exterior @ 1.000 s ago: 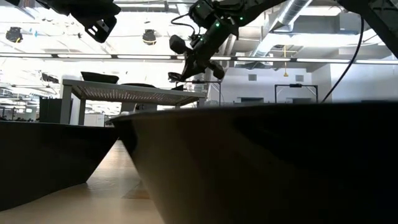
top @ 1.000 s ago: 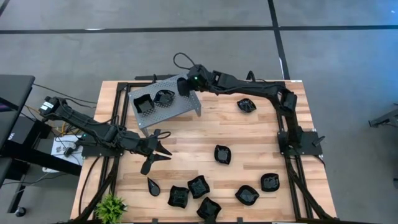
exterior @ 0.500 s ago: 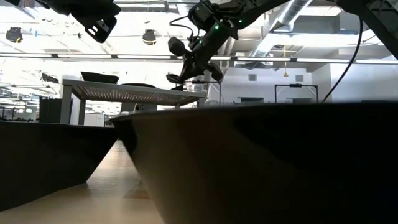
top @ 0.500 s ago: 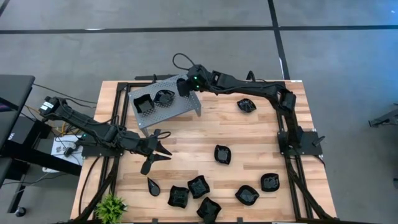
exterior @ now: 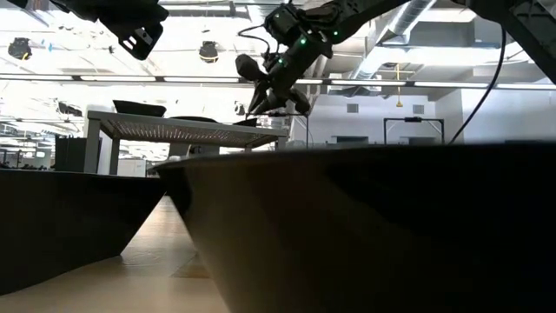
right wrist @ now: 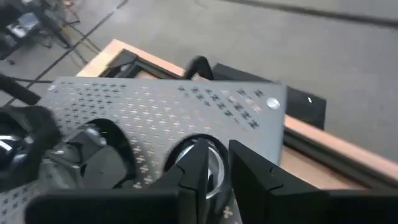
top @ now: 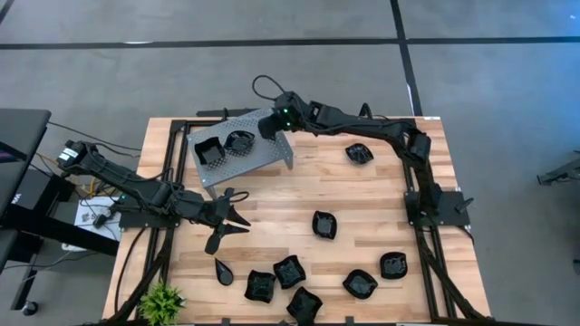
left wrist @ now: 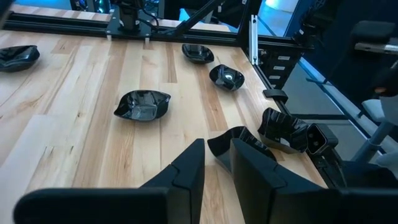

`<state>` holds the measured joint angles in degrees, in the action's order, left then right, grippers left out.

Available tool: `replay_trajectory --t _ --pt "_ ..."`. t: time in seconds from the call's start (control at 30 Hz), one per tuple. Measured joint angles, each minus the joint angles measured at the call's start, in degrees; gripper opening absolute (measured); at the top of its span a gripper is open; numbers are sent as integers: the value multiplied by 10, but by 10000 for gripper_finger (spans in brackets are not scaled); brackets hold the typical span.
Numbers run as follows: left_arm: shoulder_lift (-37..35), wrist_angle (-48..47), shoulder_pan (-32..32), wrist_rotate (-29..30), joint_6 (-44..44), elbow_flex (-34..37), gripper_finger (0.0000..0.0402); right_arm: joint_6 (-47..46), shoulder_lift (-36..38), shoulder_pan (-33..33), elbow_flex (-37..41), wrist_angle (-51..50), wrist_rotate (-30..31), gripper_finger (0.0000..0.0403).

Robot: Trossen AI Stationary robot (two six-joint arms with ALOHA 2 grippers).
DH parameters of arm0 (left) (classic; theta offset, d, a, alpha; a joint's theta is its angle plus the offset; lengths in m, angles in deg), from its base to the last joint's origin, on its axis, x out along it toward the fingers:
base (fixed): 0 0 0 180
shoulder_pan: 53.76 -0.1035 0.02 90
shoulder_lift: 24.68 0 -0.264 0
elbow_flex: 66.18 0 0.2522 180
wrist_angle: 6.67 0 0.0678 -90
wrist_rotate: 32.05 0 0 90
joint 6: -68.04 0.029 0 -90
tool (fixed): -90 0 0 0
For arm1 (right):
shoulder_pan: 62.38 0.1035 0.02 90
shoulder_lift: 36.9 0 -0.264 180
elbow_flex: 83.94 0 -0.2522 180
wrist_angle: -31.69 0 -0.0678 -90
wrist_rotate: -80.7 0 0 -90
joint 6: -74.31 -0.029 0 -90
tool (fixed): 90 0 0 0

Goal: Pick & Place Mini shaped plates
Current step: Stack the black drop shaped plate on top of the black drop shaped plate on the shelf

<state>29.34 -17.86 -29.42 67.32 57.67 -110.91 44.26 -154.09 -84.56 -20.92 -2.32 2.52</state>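
Observation:
My right gripper (top: 267,126) hovers over the far right part of the grey perforated tray (top: 258,158), part open over a mini plate (exterior: 259,106) that rests on the tray. A square plate (top: 208,152) and a rounded plate (top: 240,142) rest flat on the tray. My left gripper (top: 243,224) waits low over the table's left middle, part open, touching nothing. More glossy black plates lie on the wood: one at mid-table (top: 323,224), one far right (top: 359,153), and several along the near edge (top: 290,272). My right gripper has let go of the mini plate, its two fingers parted, coming from above and slanting down toward the tray. The plate rests on the tray below the fingertips (exterior: 276,94).
The tray stands raised on the table's far left. A small green plant (top: 161,299) sits at the near left corner. Black frame rails (top: 168,163) run along the table's left and right sides. Bare wood lies between the tray and the near-edge plates.
My right gripper has opened a little over the tray. My left arm has kept still.

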Motion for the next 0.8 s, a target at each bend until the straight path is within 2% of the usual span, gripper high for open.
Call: replay_trajectory --t 0.2,0.43,0.67,0.8 --pt "0 -1 0 0 0 0 78 98 1 21 -36 -43 -58 59" --pt "0 -3 0 -7 0 0 78 192 28 97 -120 -170 -56 59" --pt "27 -8 13 -81 39 -1 78 255 100 203 -152 -291 31 59" --pt "59 -7 22 -81 -20 -1 78 251 152 256 -128 -355 85 59"
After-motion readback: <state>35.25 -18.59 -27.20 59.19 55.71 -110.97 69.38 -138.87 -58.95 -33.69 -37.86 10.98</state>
